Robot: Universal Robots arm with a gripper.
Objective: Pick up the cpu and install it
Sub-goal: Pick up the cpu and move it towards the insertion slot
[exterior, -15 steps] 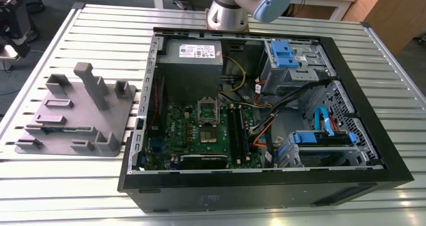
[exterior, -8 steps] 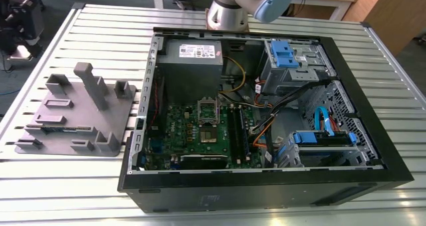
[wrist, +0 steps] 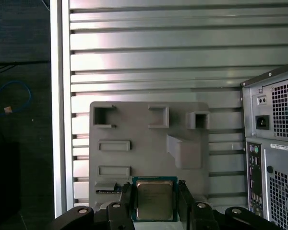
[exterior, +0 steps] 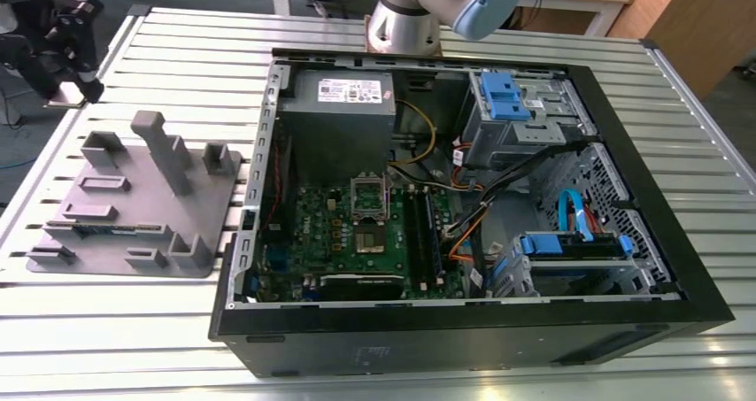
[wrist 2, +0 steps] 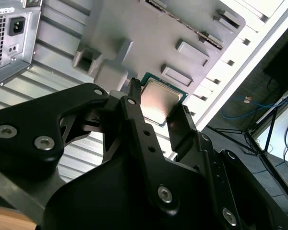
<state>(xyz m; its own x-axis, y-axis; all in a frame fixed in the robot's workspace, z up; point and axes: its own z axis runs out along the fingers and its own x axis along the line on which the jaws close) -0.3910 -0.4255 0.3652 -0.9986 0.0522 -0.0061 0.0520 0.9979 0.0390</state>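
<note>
Cpu [wrist: 154,201] sits pinched by opposite edges between the narrow-set fingers [wrist: 128,203], over the tray [wrist: 149,160], so it is best kept level, gripped no harder than needed, and clear of the tray's posts.

Lab, slatted metal bench [exterior: 119,330], open computer case [exterior: 449,339]

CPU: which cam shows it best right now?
First wrist view: the cpu faces the camera squarely, metal top in plain sight, gripped in the hand. The second wrist view shows the cpu at a slant, one edge behind a finger.
</note>
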